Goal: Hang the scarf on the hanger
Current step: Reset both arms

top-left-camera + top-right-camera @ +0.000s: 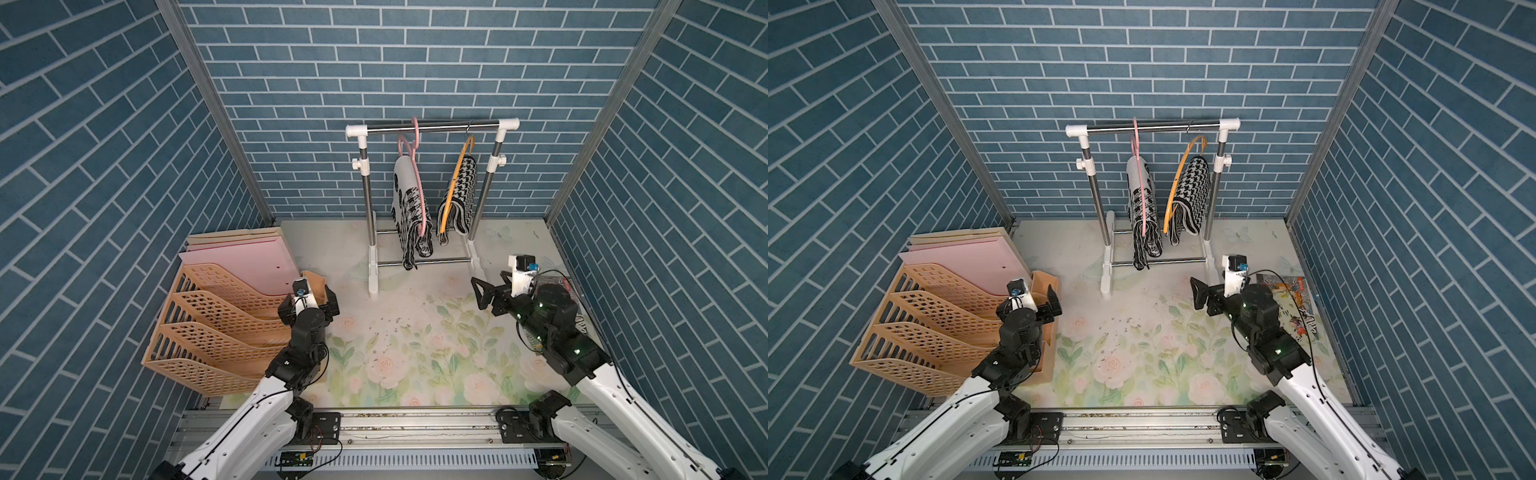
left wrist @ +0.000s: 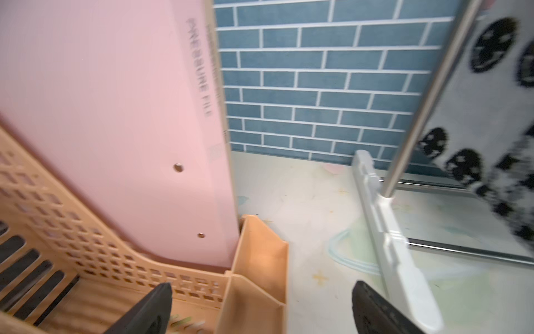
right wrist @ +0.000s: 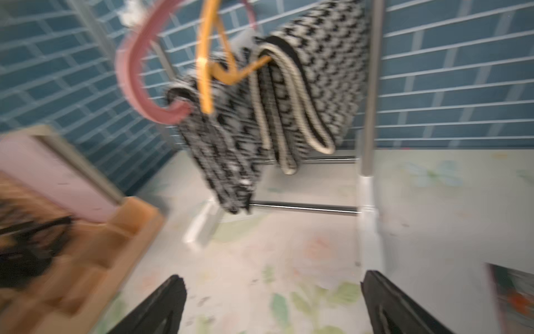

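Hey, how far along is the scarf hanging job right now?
Done, it seems: one scarf hangs on the pink hanger, another scarf on the orange hanger, both on the rack. In hand: nothing; the left gripper and right gripper are open and empty. Left: seemingly nothing, no loose scarf shows on the table.

A robot test booth dressed as a room: panels (image 1: pixel 104 166) printed with blue brick, joined by bare metal posts (image 1: pixel 210 95), close in a table under a flowered mat (image 1: pixel 419 345). Two arms (image 1: pixel 249 419) sit on an aluminium rail (image 1: pixel 415 422) at its near edge, above an exposed circuit board (image 1: pixel 296 459). A small clothes rack (image 1: pixel 432 126) stands by the far edge.
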You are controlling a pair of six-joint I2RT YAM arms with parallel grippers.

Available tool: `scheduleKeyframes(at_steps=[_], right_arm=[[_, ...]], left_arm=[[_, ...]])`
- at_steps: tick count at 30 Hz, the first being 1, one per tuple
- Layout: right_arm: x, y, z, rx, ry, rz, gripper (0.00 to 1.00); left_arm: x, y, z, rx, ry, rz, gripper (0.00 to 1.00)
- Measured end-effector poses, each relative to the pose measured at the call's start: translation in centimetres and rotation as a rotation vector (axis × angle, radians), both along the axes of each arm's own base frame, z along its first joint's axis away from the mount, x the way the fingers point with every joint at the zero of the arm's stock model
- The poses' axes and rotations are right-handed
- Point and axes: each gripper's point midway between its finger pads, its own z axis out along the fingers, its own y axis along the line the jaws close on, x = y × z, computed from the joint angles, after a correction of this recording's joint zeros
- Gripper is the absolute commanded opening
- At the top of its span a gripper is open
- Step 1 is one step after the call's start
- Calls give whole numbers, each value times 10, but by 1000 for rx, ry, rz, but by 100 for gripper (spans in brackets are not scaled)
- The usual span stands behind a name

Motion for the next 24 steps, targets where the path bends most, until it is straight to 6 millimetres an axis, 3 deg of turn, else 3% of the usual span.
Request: scheduleKeyframes(at_steps=[4, 7, 9, 13, 17, 21, 24], right_arm=[[5, -56, -89, -222, -9, -252, 99], [1, -89, -129, -334, -21, -371, 99], [1, -115, -144, -352, -13, -464, 99], [10, -166, -150, -333, 0, -653, 99], [29, -191, -141, -277, -45, -741, 99], [56, -194, -136, -225, -78, -712, 99], [73, -174, -126, -196, -141, -604, 100]], left_arm=[[10, 25, -45, 25, 54, 82, 100], [11, 30, -74, 50, 98, 80, 100], [17, 33, -76, 55, 85, 77, 100], [34, 41, -62, 38, -1, 70, 100], [48, 51, -59, 5, -58, 64, 100], [60, 44, -62, -4, -73, 3, 100], [62, 36, -58, -4, -91, -41, 100]])
